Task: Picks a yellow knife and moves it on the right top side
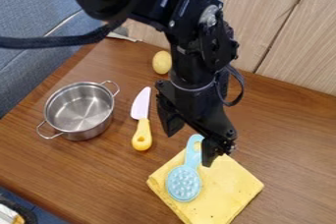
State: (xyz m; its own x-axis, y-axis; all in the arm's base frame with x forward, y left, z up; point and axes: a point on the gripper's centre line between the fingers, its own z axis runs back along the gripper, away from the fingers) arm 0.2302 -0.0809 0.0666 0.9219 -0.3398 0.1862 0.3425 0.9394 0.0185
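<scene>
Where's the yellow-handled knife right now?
In the camera view, the knife lies on the table left of centre, between the metal pot and the gripper.

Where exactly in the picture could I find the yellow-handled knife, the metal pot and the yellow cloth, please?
Knife [142, 130], camera view, on its yellow handle.
Pot [80, 110], camera view, on its bare inner bottom.
Cloth [231, 182], camera view, on its bare right part.

Brown wood-grain table [289, 129] that spanned the frame, two-handled steel pot [80, 110] that sat left, yellow-handled knife [142, 120] near centre, potato-shaped item [162, 62] at upper centre, yellow cloth [226, 188] that lay lower centre
</scene>
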